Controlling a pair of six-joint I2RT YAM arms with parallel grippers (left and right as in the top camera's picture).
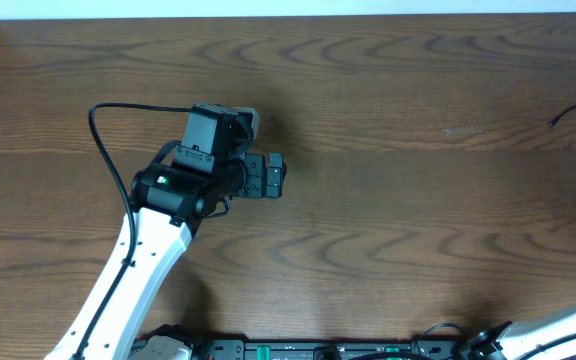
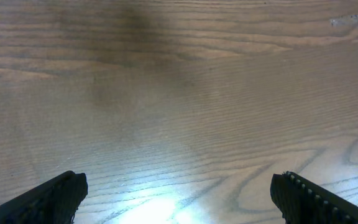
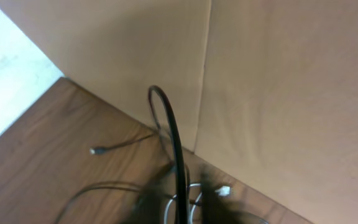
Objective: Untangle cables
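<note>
Prog: you've nothing untangled yet, I judge | cables (image 3: 129, 143) bunched far right by wall (image 3: 278, 93) | L gripper (image 2: 179, 208) wide, empty, well apart | R gripper: can't tell

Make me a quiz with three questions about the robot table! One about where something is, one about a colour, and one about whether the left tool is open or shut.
1. Seen from above, where on the table does the thin cable show?
A) by the right edge
B) in the middle
C) by the left edge

2. What colour is the table?
A) white
B) brown
C) green

3. How is the left tool?
A) shut on a cable
B) open, holding nothing
C) shut, empty

Answers:
1 A: the cable's end pokes in at the right edge.
2 B: brown wood grain shows all over it.
3 B: its fingers stand wide apart over bare wood.
</note>
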